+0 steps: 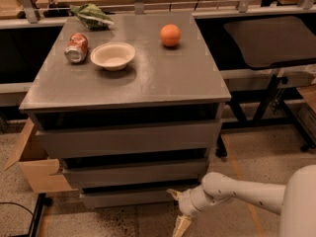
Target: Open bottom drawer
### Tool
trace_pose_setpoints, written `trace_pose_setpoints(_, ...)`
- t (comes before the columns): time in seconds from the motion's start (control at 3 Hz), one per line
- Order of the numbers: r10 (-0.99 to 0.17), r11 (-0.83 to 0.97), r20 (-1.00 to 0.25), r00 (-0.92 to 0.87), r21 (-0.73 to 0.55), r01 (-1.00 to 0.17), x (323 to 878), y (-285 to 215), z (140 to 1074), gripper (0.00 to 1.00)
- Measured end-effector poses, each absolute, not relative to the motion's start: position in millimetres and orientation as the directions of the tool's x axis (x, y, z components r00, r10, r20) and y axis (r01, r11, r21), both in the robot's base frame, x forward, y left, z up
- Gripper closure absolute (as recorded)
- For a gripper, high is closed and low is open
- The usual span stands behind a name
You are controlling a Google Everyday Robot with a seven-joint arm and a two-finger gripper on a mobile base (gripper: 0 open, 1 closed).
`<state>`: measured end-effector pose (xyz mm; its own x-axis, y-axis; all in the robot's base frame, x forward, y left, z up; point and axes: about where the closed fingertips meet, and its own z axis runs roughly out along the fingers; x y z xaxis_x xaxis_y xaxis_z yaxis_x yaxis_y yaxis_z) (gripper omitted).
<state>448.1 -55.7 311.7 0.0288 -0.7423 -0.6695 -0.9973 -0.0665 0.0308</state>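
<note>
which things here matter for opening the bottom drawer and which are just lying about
For the job: bottom drawer; gripper, open, low by the drawer's right end.

Lying about: soda can, white bowl, orange, green bag, all on the cabinet top; cardboard box beside it.

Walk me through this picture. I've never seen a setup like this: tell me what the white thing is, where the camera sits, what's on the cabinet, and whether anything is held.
The white tube at lower right is a robot arm. It ends in a two-fingered pincer, low down by the right end of the bottom drawer, the lowest of three grey fronts. The pincer is open and holds nothing; whether it touches the drawer I cannot tell. There is only one picture, taken from above and in front of the cabinet. On its grey top lie a white bowl, a red can on its side, an orange and a green packet. A cardboard box stands on the floor at the left.
</note>
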Motion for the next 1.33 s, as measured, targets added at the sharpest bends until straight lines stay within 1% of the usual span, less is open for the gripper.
trace_pose_setpoints(0.67, -0.818, -0.09, -0.569, 0.086, -0.022, -0.996, 464, -59, 272, 0.0)
trace_pose_setpoints(1.33, -0.811, -0.135, -0.553, 0.192, -0.142, -0.981, 490, -58, 233, 0.0)
